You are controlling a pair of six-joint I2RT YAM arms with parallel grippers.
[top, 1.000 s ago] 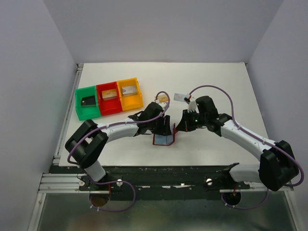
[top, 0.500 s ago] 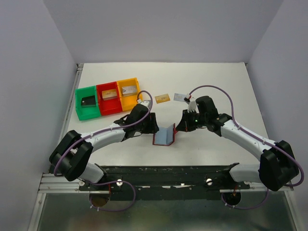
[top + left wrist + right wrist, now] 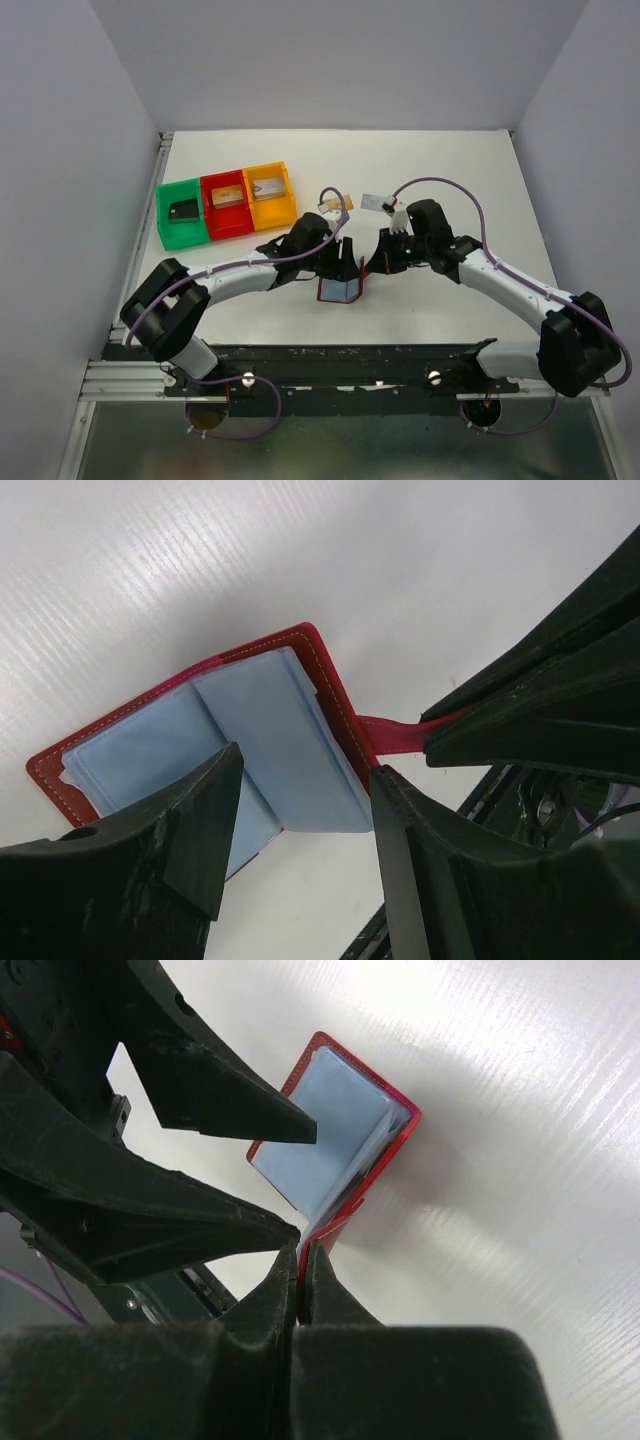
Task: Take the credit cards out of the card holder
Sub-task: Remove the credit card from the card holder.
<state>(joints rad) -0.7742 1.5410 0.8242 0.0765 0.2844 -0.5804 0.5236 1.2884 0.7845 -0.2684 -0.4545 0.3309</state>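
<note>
Card holder [image 3: 330, 1130] pinched by right end effector [image 3: 300, 1252], left end effector [image 3: 305, 768] spread

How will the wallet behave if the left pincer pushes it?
Probably floppy: the wallet stands half open, held only by its tab in the shut right pincer. Likely light, so it may pivot or slide on the smooth table.

Plain white counter [image 3: 450, 170] boxed in on three sides by matte, pale grey-lavender panels: a back wall [image 3: 330, 60], a left wall [image 3: 60, 200] and a right wall [image 3: 590, 150]. Light is soft and even, shadows stay faint, and up close the counter top shows a fine ribbed grain. An aluminium rail [image 3: 140, 250] runs down the left edge, and a dark strip [image 3: 350, 355] crosses the near edge, with a dull grey metal sheet [image 3: 330, 450] below it.
</note>
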